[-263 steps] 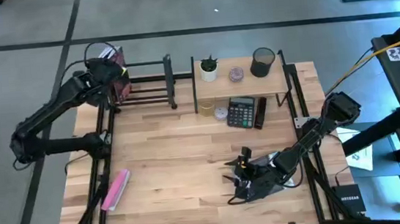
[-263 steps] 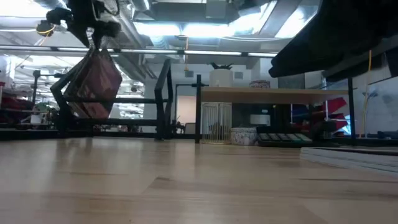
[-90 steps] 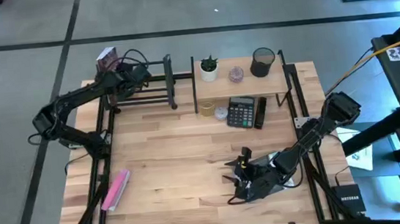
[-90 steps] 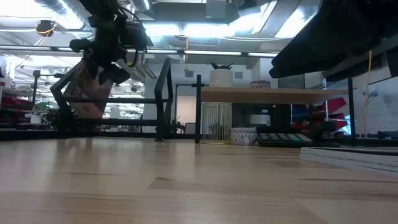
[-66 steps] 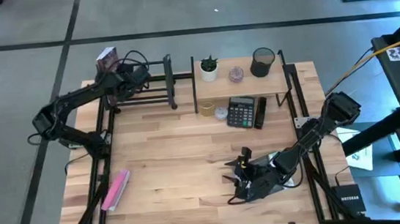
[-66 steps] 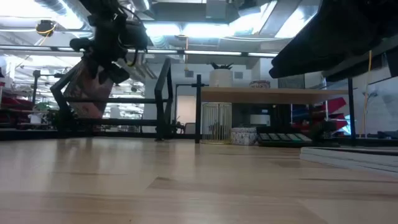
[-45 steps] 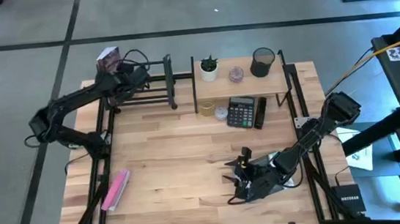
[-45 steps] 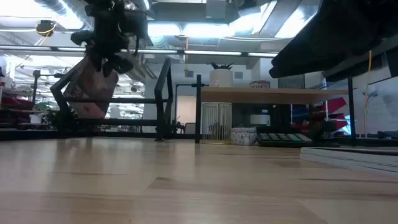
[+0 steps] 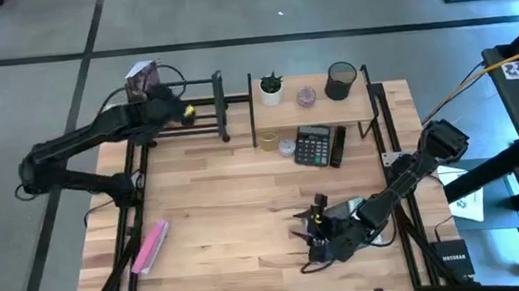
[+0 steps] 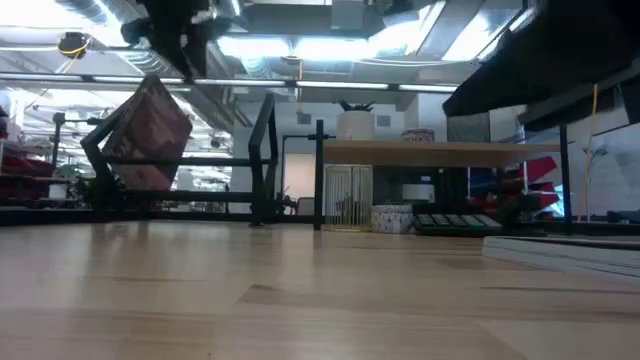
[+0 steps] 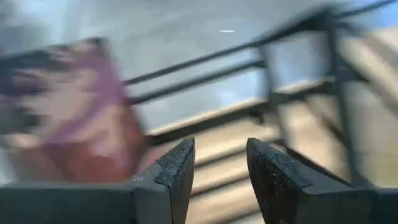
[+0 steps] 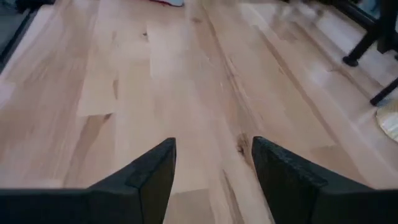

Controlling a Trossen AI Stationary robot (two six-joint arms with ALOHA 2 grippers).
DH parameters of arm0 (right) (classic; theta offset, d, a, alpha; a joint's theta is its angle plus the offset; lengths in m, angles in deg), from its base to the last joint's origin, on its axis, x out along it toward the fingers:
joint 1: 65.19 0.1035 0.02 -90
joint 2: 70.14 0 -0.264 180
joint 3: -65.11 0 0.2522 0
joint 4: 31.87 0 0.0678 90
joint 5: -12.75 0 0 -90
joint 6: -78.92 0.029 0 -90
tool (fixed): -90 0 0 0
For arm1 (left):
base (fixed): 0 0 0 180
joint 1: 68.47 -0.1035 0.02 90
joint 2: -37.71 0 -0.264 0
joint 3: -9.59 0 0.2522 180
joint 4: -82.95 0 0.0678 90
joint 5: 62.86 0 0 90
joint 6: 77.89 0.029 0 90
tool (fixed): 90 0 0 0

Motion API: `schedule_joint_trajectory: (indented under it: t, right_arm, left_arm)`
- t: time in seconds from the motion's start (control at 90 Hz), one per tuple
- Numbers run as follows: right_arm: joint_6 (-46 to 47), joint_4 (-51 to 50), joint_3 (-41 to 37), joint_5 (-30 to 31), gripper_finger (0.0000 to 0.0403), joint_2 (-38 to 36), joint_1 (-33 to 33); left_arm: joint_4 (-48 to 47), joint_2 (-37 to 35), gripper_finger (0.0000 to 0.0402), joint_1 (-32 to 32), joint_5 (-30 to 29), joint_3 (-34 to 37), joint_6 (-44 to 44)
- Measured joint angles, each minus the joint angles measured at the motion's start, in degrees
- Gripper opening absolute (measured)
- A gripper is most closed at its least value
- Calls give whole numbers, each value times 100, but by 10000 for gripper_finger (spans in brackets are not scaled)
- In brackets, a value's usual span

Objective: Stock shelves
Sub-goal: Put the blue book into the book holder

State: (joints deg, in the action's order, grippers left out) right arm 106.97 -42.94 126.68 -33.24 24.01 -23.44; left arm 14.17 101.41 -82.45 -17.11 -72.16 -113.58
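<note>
Tabletop (image 9: pixel 238 214), butcher-block, the largest surface; its broad middle lies bare between the shelving along the far edge and the right arm near the front, giving open room for moving.

Wooden shelf (image 9: pixel 361 105), one light board raised on thin black posts, at the far edge right of centre. The board carries a small potted plant (image 9: pixel 271 88), a small pale round item (image 9: pixel 306 95) and a black mesh cup (image 9: pixel 339 79); what the cup holds cannot be told. The tabletop below holds a calculator (image 9: pixel 314 145), a dark flat object (image 9: pixel 338 146) just beside it, and two small round items (image 9: pixel 277 144) on its other side.

Black bar rack (image 9: pixel 207 112), low, at the far edge left of centre, just beside the wooden shelf. A reddish-maroon box (image 10: pixel 145 135) leans tilted at its left end.

Left gripper (image 9: pixel 183 114), above the rack's bars, near the box but apart from it; fingers (image 11: pixel 177 171) narrowly parted, holding nothing.

Right gripper (image 9: pixel 314 236), low over the front right of the tabletop; fingers (image 12: pixel 152 171) spread wide over bare wood, holding nothing.

Pink flat object (image 9: pixel 150 246), lying near the front left edge, well apart from both grippers.
</note>
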Motion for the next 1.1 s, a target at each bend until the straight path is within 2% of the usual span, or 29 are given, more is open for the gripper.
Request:
schedule_joint_trajectory:
  t: [0.1,0.222,0.4,0.5,0.733,0.833,0.911,1.1]
  right_arm:
    - [91,-267,0,-4,198,-222,234]
    - [708,-1021,0,-76,198,-562,557]
    - [2204,-2140,0,-1277,198,-818,834]
    - [3106,-2785,0,-1655,198,-776,921]
    - [5067,-4185,-2,-1658,198,-497,955]
    - [5547,-4282,-2,-1813,198,-279,828]
    - [5599,-4147,-2,-2121,198,-17,689]
    - [4928,-3090,55,-1975,198,549,192]
  left_arm:
    - [84,44,129,939,44,14,-305]
    - [248,319,129,2103,-153,14,-785]
    - [485,1092,129,3452,-628,16,-1589]
    - [778,1647,129,3949,-774,18,-1981]
    - [2069,2936,129,4461,-890,18,-2363]
    - [2637,3398,129,4478,-803,18,-2357]
    - [3012,3664,129,4478,-734,18,-2288]
    - [3643,3946,129,4425,-697,20,-2033]
